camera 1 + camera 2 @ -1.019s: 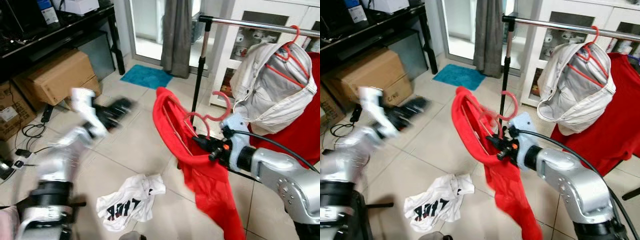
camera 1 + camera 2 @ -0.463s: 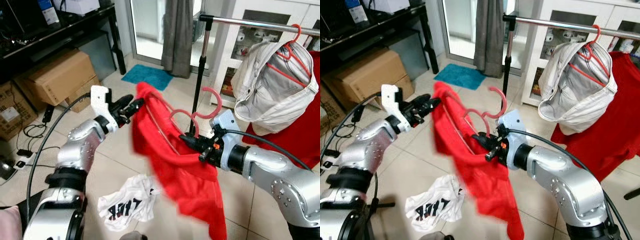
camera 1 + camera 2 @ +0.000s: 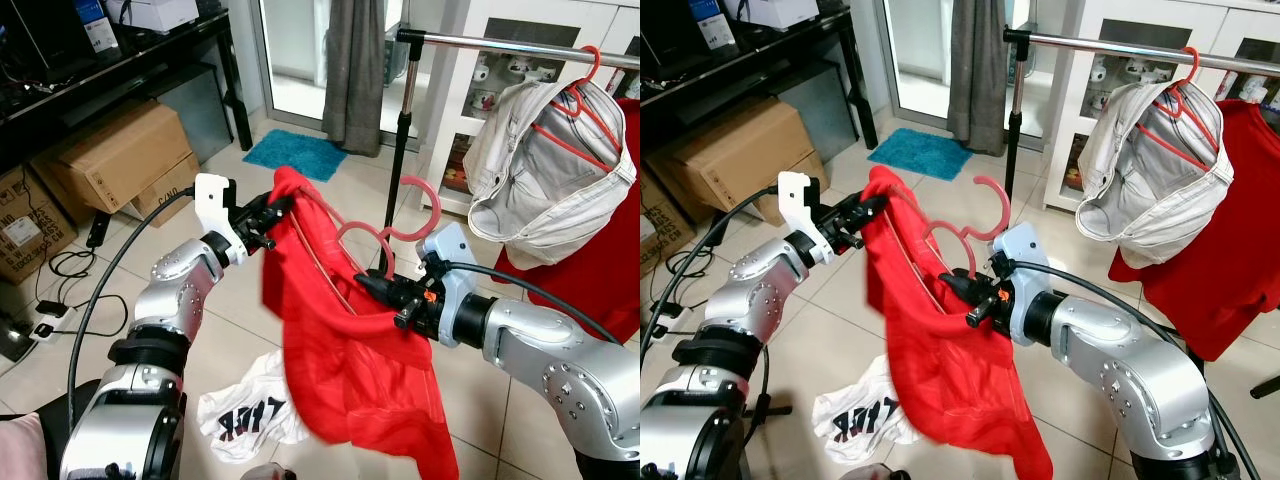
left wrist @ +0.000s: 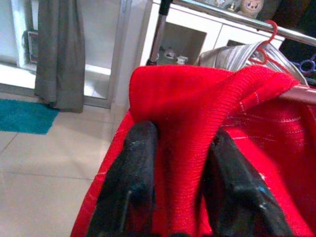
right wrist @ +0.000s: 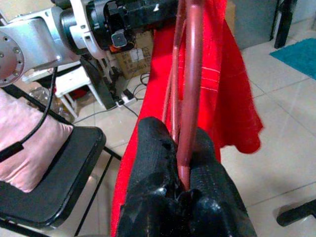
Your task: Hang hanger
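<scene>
The pink hanger (image 3: pixel 385 235) sits in mid-air between the two arms, low and in front of the rail, its hook (image 3: pixel 422 205) free and pointing up. A red garment (image 3: pixel 340 340) is draped over it and hangs toward the floor.

The right gripper (image 3: pixel 375 285) is clenched on the hanger's wires near the neck; the right wrist view shows the pink rods pinched between its black fingers (image 5: pixel 158 163). The left gripper (image 3: pixel 268 212) is closed on the garment's upper edge, at the far shoulder. The left wrist view shows a fold of red knit cloth squeezed between its fingers (image 4: pixel 136 173).

Progress, as judged: the garment appears to be on the hanger or nearly so, held spread between both jaws. The hanging itself is not done. The hook has yet to be raised and set over the clothes rail (image 3: pixel 520 47), which stands higher and well apart.

The rail already carries a beige garment (image 3: pixel 545 165) on a red hanger (image 3: pixel 588 75), with another red cloth beside it.

The head views show a white printed shirt (image 3: pixel 255 410) lying on the tiled floor (image 3: pixel 250 300) below. The right wrist view shows a black chair (image 5: pixel 49 177) with a pink cushion (image 5: pixel 19 153).
</scene>
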Available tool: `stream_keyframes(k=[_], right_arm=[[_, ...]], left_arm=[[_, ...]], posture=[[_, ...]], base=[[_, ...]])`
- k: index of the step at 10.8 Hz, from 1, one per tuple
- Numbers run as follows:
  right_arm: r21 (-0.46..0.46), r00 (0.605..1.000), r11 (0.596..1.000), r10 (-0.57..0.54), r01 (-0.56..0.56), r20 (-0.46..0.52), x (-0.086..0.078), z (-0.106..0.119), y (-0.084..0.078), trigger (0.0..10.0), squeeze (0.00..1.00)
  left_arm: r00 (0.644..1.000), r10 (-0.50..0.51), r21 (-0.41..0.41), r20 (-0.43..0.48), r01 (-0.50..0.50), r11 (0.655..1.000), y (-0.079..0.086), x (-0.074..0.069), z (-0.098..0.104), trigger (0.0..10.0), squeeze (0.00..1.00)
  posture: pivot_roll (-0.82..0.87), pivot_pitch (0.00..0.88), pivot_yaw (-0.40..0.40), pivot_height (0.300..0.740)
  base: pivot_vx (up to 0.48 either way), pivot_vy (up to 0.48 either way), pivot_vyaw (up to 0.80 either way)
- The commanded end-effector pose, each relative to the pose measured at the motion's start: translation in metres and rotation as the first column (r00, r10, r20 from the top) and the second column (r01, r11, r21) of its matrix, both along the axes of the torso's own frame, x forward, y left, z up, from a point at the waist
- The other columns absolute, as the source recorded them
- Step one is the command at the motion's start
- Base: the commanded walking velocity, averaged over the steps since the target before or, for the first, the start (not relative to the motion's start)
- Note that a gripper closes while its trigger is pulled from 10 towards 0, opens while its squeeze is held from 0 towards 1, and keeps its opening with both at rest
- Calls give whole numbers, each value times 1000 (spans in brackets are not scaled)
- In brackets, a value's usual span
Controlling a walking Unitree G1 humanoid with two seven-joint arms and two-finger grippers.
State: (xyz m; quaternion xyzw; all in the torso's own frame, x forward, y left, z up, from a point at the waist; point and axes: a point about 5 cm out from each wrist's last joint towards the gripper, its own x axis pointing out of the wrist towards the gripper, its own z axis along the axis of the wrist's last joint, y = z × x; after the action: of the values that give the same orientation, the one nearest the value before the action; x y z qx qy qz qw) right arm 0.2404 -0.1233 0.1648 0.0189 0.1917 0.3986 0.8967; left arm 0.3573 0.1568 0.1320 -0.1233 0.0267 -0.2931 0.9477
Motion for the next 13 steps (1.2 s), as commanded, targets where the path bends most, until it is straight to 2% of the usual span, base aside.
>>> stream_keyframes(k=[1, 5, 6, 8, 9, 10, 11, 13], right_arm=[[6, 999, 1000, 17, -17, 37, -3, 9, 2, 0, 0], [11, 997, 997, 70, -71, 42, -7, 10, 3, 0, 0], [-18, 997, 998, 66, -65, 42, -7, 8, 0, 0, 0], [-180, 992, 977, 118, -110, 33, -11, -7, -4, 0, 0], [-183, 992, 976, 123, -120, 10, -15, -13, -7, 0, 0], [-173, 992, 977, 125, -123, 1, -17, -16, -9, 0, 0], [-102, 995, 990, 95, -94, 8, -15, -13, -10, 0, 0], [97, 998, 995, -5, 0, 60, -4, 1, -4, 0, 0]], left_arm=[[999, 42, 7, 10, -42, 999, 8, 3, 4, 0, 0], [998, 64, 17, 15, -64, 998, 14, 6, 3, 0, 0], [995, 97, 20, 22, -98, 995, 22, 8, 8, 0, 0], [964, 267, 19, 1, -267, 964, 51, 16, 19, 0, 0], [945, 327, -51, 10, -327, 944, 65, 20, 32, 0, 0], [905, 426, -128, -17, -424, 896, 79, 23, 40, 0, 0], [873, 486, -80, -37, -487, 870, 89, 22, 35, 0, 0], [905, 386, 19, -180, -389, 921, 68, 13, -5, 0, 0]], posture=[[-91, 0, 110, 740], [-97, 0, 102, 740], [-97, 0, 102, 740], [-97, 0, 97, 740], [-97, 0, 97, 740], [-96, 0, 94, 740], [-96, 0, 98, 740], [-99, 0, 103, 740]], base=[[0, 0, 0], [0, 0, 0], [0, 0, 0], [0, 0, 0], [0, 0, 0], [0, 0, 0], [0, 0, 0], [0, 0, 0]])
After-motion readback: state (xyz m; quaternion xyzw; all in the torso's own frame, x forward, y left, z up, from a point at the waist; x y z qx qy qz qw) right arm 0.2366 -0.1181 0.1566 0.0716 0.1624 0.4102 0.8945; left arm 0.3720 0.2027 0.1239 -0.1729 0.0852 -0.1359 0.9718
